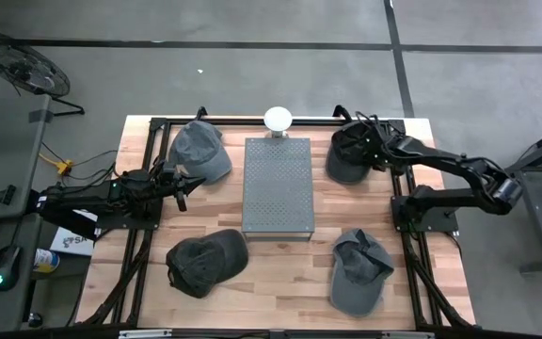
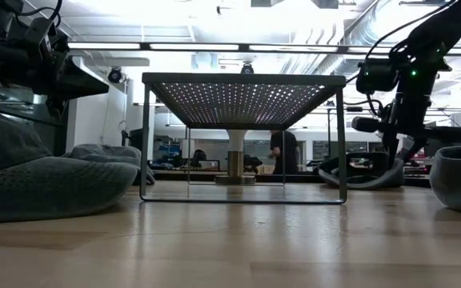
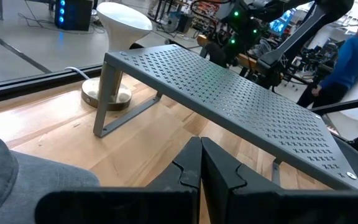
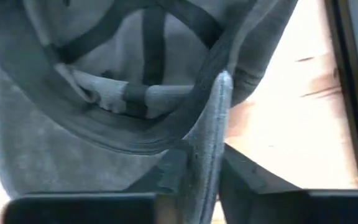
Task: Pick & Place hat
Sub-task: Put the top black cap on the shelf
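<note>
I've got the right gripper [image 1: 363,151] down at the far-right cap [image 1: 346,155] — an upturned dark hat lying on the table [image 1: 280,273], just right of the perforated metal stand [image 1: 278,186]. In the right wrist view its fingers [image 4: 244,174] are pinched on the hat's rim [image 4: 207,134], fabric edge sandwiched btwn them, cap interior w/ seam tape showing. Left gripper [image 1: 179,185] sits at mid-left, clenched tight on nothing — fingers [image 3: 199,168] pressed together, pointing toward the stand. Three other caps: far-left [image 1: 199,151], near-left [image 1: 205,261], near-right [image 1: 358,273]. White lamp [image 1: 278,120] behind the stand. Person in blue [image 3: 347,56] in the background.
</note>
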`<state>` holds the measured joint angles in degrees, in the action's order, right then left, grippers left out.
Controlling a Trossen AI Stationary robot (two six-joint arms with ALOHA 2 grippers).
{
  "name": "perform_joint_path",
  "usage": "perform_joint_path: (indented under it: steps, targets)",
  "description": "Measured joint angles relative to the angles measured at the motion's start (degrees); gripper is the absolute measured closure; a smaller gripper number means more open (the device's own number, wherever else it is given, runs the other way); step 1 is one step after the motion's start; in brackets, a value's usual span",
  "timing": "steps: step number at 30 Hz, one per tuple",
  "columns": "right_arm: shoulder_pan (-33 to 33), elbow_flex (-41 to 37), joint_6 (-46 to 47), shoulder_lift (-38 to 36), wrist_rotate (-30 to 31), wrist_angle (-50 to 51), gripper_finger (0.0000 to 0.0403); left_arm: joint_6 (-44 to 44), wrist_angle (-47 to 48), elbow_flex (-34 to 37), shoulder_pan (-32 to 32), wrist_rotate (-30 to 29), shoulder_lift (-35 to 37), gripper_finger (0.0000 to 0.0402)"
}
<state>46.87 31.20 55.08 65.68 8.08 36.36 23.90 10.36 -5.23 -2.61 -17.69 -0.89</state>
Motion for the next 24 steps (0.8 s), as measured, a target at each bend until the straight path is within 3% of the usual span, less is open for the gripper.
perform_joint_path:
  steps: [3,8,14,19,24]
  targets:
    - [-0.28,0.02,-1.89,-1.01,-0.49,-0.69,0.0392,-0.02,0.01,0.02,0.02,0.00,0.02,0.0400]
    - [-2.45,0.01,-1.80,-5.77,0.77,-0.72,0.0396,-0.02,0.01,0.00,0.01,0.02,0.00,0.0400]
    - [-6.51,-0.13,-1.37,-13.95,6.48,0.86,0.0397,-0.01,0.01,0.00,0.00,0.22,0.02,0.0400]
    - [-12.01,4.20,-2.92,-18.45,16.21,5.69,0.0397,0.00,0.01,0.00,0.01,0.20,0.02,0.0400]
    - [-18.48,13.36,-12.28,-19.09,30.16,11.76,0.0397,-0.01,0.01,0.00,0.02,0.20,0.01,0.0400]
